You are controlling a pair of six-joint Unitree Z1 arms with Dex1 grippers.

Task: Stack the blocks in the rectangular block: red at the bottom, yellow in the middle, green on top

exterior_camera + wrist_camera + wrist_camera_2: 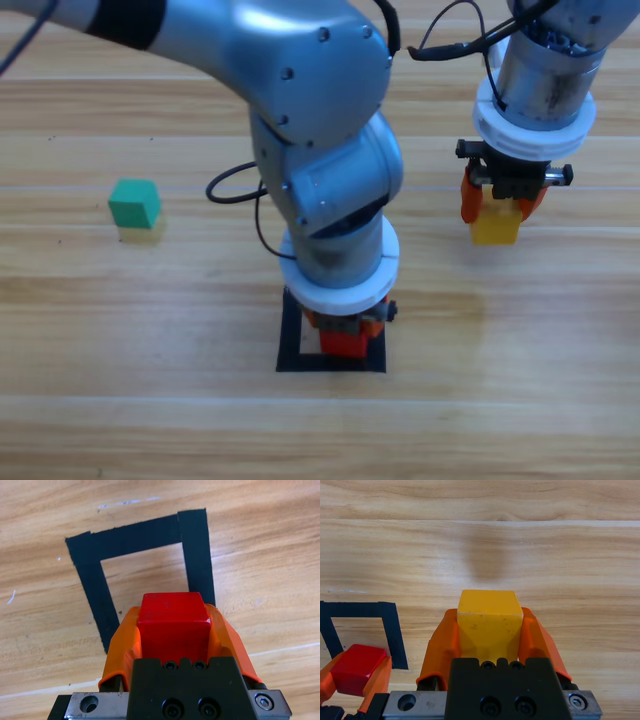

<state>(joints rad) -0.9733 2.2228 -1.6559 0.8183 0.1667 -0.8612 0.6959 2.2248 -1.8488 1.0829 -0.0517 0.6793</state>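
My left gripper (344, 338) is shut on the red cube (344, 344) (174, 622) and holds it over the black-tape rectangular block (292, 345) (145, 537). From the left wrist view the cube hangs just above the frame's near side. At the right, my right gripper (497, 215) is shut on the yellow cube (495, 225) (489, 622), lifted above the table. The right wrist view also catches the red cube (356, 667) and a corner of the tape frame (390, 625) at its lower left. The teal-green cube (134, 204) rests alone on the table at the far left.
The left arm's bulky grey body (320, 130) covers the middle of the high view and hides the back of the tape frame. Bare wooden table (500, 400) lies in front and between the two grippers.
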